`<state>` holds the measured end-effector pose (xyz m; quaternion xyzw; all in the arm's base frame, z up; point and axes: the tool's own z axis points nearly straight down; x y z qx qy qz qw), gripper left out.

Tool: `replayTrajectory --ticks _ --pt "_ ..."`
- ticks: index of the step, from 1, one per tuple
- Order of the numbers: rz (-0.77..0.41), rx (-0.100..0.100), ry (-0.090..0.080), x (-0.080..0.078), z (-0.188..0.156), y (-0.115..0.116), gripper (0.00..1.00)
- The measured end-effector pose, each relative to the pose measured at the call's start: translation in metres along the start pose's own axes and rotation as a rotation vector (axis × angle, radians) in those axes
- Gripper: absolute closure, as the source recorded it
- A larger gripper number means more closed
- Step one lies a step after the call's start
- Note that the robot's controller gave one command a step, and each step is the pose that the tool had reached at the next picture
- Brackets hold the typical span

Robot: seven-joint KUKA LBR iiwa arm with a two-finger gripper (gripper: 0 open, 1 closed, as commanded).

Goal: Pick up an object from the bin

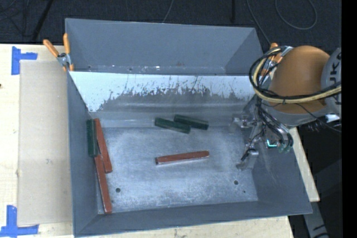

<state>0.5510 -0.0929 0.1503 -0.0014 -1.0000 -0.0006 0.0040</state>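
Entry: grey metal bin (167, 58) holding a few loose sticks. Nearest the gripper (245, 160) is a red-brown stick (182, 158): flat, thin, straight, alone at mid-floor, running approx. left-right and well apart from every wall. The gripper hangs to that stick's right, near the bin's right wall, over bare floor and not touching the stick. Gripper state: cannot tell whether spread or pressed together; nothing seen pinched. Other stock: two dark green sticks (181, 124) near the back wall, touching or overlapping at their ends. By the left wall, one more green stick (90, 137) lies beside two brown sticks (104, 147), close together along the wall's foot. Handling, est. for the red-brown stick: light, stiff, prob. wood or plastic, not fragile. It lies flush on smooth metal, so it may skid when nudged and gives little edge to get under. Best hold, in my judgement, is across the narrow width at mid-length, so neither end droops. It has free room on both long sides. The green pair looks harder to separate, and the left-wall group leaves no room on the wall side. Writing: none legible on any stick. The arm's pale casing (333, 72) shows letters approx. "UK", the rest cut off. The orange cover (298, 78) and cables (262, 78) are robot parts.
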Motion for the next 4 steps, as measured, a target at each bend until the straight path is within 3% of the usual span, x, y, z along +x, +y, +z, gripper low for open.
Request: replayTrajectory --ticks 1,2,3,4 --pt "-0.069 -0.002 -0.001 -0.015 0.074 0.046 0.00" --pt "-0.236 0.001 -0.012 -0.042 0.077 0.104 0.00" --pt "-0.237 0.002 -0.010 -0.041 0.078 0.103 1.00" --pt "-0.239 0.004 -0.015 0.005 -0.062 0.066 1.00"
